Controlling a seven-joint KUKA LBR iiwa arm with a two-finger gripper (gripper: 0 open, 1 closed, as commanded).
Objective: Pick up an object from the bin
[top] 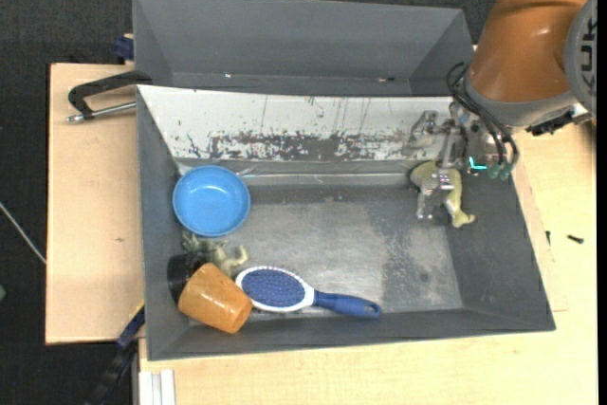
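Orange arm cover [526, 38], tool [439, 196] details unclear

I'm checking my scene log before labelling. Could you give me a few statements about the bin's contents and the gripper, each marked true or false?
1. The blue bowl sits in the left part of the bin. True.
2. The orange cup stands upright. False: it lies on its side in the front-left corner.
3. The hairbrush lies by the front wall, handle pointing right. True.
4. The gripper is over the blue bowl. False: it is at the bin's right side, well apart from the bowl.
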